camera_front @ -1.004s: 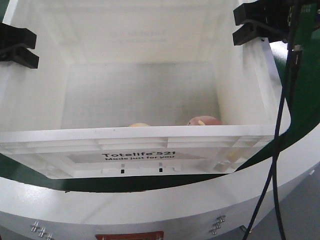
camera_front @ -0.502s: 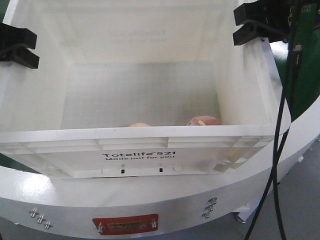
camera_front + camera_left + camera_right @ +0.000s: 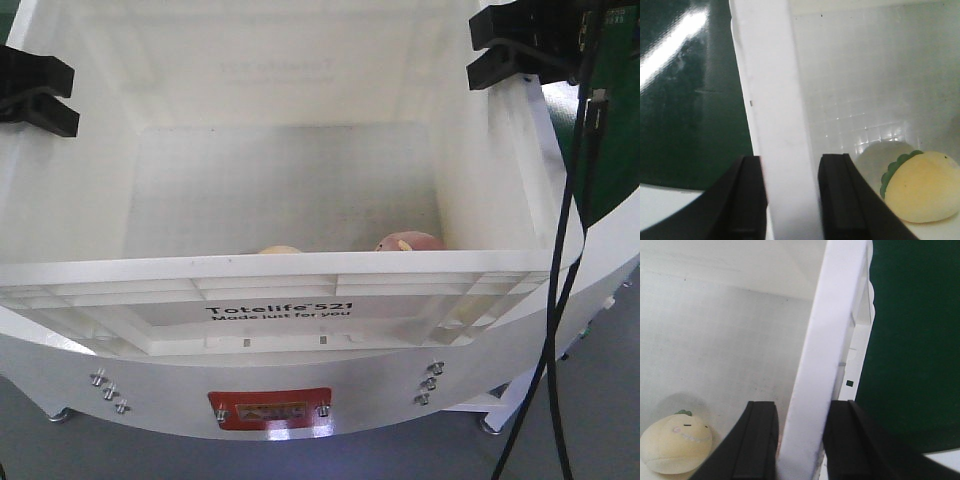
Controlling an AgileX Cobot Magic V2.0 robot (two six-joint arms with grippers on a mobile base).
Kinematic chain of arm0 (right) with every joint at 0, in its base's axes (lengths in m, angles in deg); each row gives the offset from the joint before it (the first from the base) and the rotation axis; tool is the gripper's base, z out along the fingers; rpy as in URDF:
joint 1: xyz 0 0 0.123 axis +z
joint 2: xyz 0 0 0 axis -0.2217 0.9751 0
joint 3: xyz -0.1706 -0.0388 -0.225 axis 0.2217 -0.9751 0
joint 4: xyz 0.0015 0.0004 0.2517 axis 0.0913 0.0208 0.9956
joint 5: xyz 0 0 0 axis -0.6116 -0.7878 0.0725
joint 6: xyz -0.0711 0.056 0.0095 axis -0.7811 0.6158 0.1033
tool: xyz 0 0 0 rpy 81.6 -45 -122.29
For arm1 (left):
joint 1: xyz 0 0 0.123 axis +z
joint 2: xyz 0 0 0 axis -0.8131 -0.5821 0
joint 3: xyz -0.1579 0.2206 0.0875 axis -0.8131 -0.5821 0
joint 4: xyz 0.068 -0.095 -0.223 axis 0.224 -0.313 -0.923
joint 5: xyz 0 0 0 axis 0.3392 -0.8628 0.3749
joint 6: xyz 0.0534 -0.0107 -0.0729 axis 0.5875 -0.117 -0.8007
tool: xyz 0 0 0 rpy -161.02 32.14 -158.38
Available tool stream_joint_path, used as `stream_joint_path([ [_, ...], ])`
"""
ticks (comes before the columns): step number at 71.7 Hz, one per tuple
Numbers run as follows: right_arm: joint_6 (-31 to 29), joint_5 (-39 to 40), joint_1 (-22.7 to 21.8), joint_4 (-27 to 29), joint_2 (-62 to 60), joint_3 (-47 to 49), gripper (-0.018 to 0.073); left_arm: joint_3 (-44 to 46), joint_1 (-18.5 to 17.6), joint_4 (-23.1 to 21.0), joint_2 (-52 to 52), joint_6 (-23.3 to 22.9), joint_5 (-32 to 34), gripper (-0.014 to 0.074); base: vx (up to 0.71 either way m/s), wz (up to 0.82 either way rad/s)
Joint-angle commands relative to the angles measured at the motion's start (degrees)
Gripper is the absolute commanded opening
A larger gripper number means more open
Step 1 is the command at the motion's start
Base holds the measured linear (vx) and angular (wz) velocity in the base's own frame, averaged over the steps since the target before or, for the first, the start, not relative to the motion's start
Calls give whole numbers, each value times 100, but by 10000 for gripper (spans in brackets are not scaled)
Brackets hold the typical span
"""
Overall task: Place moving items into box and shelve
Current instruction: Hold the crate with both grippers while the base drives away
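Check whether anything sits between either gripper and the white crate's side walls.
Nothing visible does. The left gripper straddles one side wall of the white crate, and the right gripper straddles the opposite wall. Each finger pair is closed on bare plastic. The cream plush toy lies inside on the floor, clear of both grips.

box: white, black print
cream lump: pale yellow, green frill at nine o'clock
reddish lump: pinkish-red
left tool, right tool: black
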Motion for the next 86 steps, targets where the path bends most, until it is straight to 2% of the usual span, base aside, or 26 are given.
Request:
stream_joint_path([
  [1,-108,631,85,935,-253,247,-12,250,-111,-1162,293,94,702,-27,-8,22],
  [86,-108,631,85,935,-253,247,-12,250,-111,-1162,293,94,702,-27,-11,23],
])
